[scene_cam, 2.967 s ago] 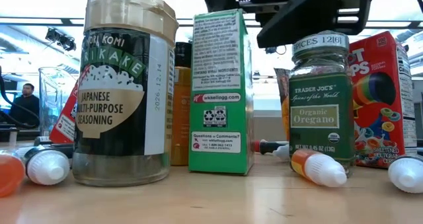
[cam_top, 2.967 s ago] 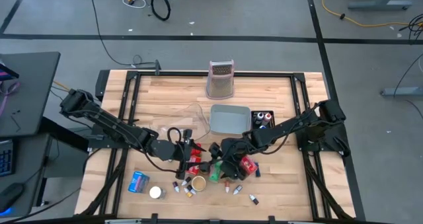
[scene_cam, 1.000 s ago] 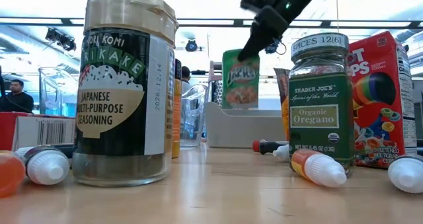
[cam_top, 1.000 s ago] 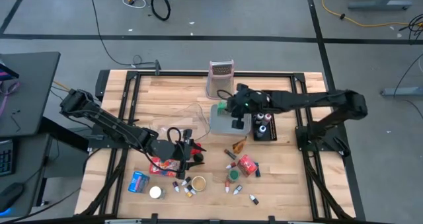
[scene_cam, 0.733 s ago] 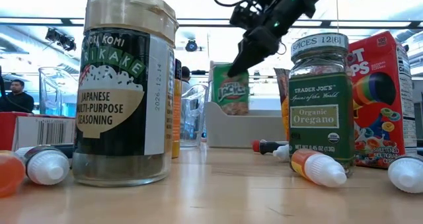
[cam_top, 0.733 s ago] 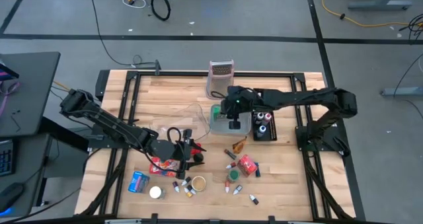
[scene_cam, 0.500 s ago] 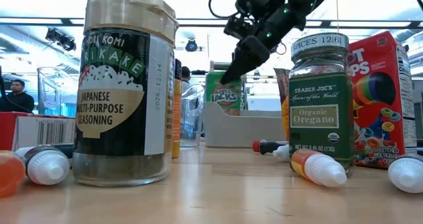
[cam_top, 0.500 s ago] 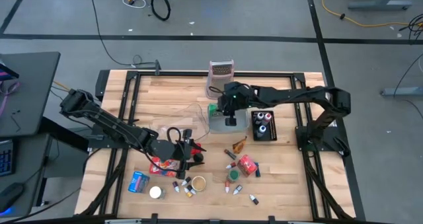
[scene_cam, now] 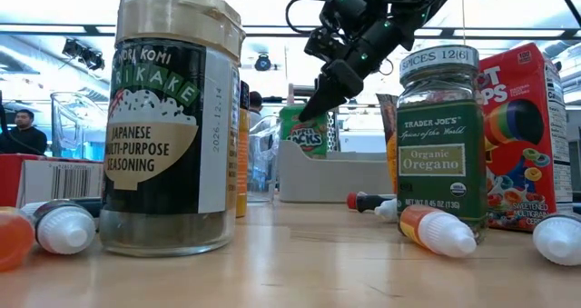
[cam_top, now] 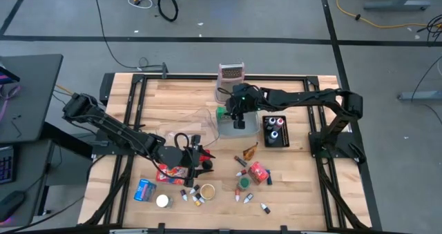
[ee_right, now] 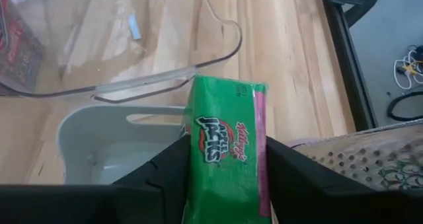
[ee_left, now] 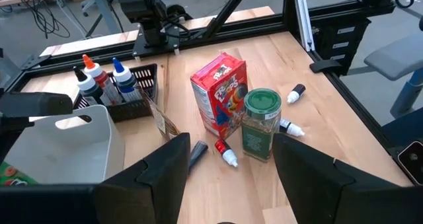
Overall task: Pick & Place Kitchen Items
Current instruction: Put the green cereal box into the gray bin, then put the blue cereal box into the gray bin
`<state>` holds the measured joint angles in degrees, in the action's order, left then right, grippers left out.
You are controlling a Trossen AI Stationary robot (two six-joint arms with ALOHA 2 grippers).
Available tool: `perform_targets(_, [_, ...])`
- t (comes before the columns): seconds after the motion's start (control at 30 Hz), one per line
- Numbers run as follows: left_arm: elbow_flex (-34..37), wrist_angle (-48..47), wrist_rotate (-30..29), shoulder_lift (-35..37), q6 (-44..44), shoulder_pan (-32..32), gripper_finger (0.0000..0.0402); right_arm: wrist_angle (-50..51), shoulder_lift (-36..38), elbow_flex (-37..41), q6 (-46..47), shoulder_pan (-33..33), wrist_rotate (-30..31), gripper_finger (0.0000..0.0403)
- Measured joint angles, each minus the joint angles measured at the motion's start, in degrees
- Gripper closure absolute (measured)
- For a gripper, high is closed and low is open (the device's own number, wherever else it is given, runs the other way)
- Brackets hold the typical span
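Observation:
My right gripper (cam_top: 237,117) hangs over the left part of the grey tray (cam_top: 250,129), shut on a green cereal box (ee_right: 225,158). In the low view the box (scene_cam: 304,131) is tilted, and the tray's wall (scene_cam: 345,176) hides its lower end. My left gripper (ee_left: 231,161) stands open with nothing between its fingers. It is above the near middle of the table (cam_top: 199,159), beside a red packet (cam_top: 173,172). More kitchen items stand to its right: a red cereal box (ee_left: 218,92) and an oregano jar (ee_left: 262,121). My right gripper pinches the green cereal box by its two narrow long sides (ee_right: 197,164), one finger (ee_right: 165,178) on each side. The fingers slant down from the table's right side. The box tilts with its upper end held, its lower end down in the grey tray behind the wall.
The metal grater (cam_top: 231,79) stands just beyond my right gripper. A clear tray (cam_top: 197,120) lies left of the grey one, and a black tray with bottles (cam_top: 275,130) lies to its right. A furikake jar (scene_cam: 172,117), small capped bottles (scene_cam: 436,231) and a blue packet (cam_top: 144,190) sit near the front edge.
My right gripper has carried the green box toward the table's far edge, over the grey tray. The box now has its lower end behind the tray's wall, and it has tipped.

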<state>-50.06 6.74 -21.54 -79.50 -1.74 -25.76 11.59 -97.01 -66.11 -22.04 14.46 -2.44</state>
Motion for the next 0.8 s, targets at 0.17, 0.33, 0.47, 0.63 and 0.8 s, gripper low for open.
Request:
perform_targets(0.17, [0.0, 0.02, 0.17, 0.0, -0.01, 0.01, 0.0177, -0.02, 0.04, 0.0, -0.13, 0.0, -0.04, 0.0198])
perform_targets(0.33, [0.0, 0.02, 0.17, 0.0, -0.04, 0.01, 0.0177, 0.09, 0.04, 0.0, -1.08, -0.02, -0.02, 0.0184])
perform_targets(0.47, [0.0, 0.02, 0.17, 0.0, -0.15, 0.01, 0.0177, 0.14, 0.83, 0.0, -1.0, -0.12, 0.0, 0.0176])
perform_targets(0.63, [0.0, 0.01, 0.17, 0.0, -0.13, 0.01, 0.0177, 0.03, 4.02, 0.0, -0.98, -1.24, 0.04, 0.0175])
perform_targets(0.8, [0.0, 0.04, -0.46, 0.0, 0.02, 0.0, 0.0177, 0.01, 8.32, 0.0, -0.98, -3.53, 0.02, 0.0179])
